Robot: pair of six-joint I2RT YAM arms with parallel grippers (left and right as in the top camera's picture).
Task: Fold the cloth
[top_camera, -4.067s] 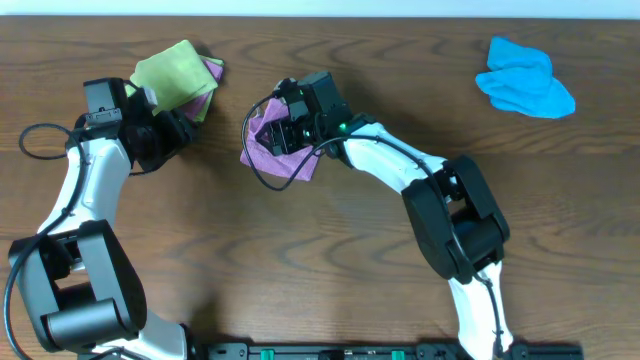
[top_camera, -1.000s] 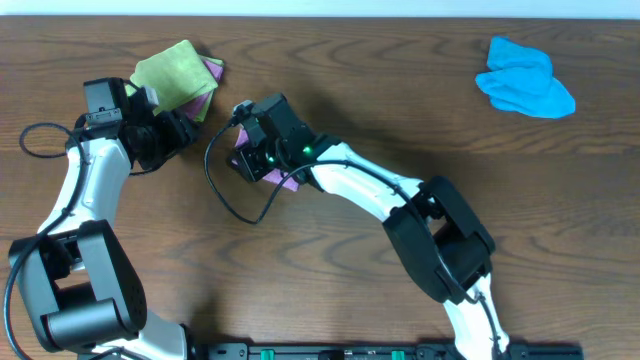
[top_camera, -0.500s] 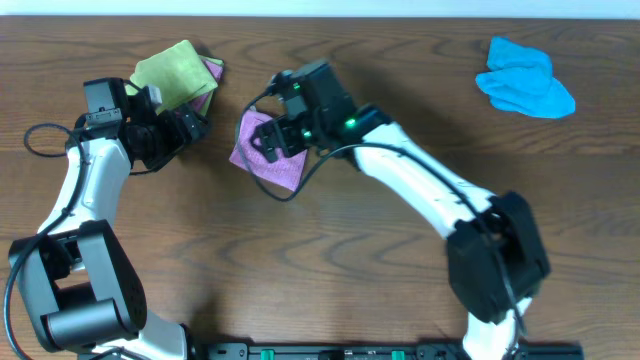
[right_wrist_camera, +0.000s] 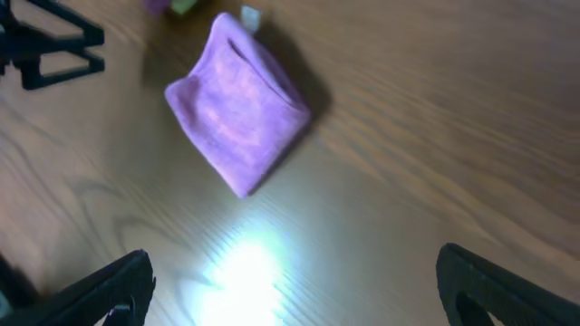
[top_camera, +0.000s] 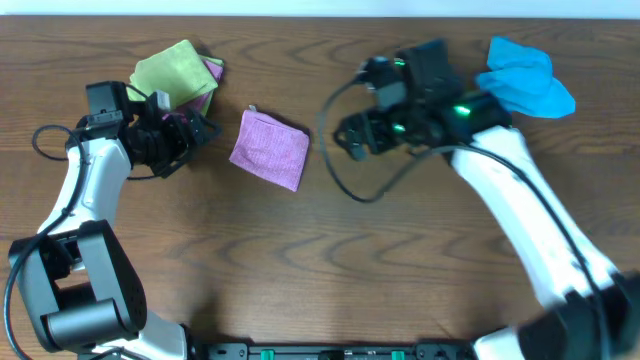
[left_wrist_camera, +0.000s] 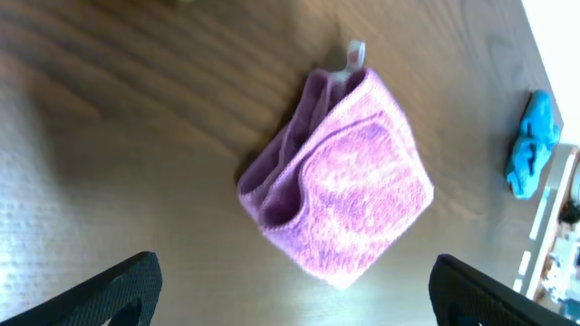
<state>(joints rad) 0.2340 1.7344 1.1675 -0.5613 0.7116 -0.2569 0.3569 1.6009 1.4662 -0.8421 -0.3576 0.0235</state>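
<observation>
The lilac-purple cloth lies folded into a small square on the wooden table, left of centre, with a white tag at its top corner. It also shows in the left wrist view and in the right wrist view. My left gripper is open and empty, just left of the cloth and apart from it. My right gripper is open and empty, right of the cloth and clear of it. In both wrist views the fingertips stand wide apart with the cloth's near corner between them in the left view and bare table in the right.
A lime-green cloth lies on a purple one at the back left, behind my left gripper. A bright blue cloth is crumpled at the back right, beside my right arm. Cables hang from both arms.
My right gripper has let go of the cloth and swung away to the right. The cloth now lies flat and folded on the table. My left gripper has moved slightly right.
</observation>
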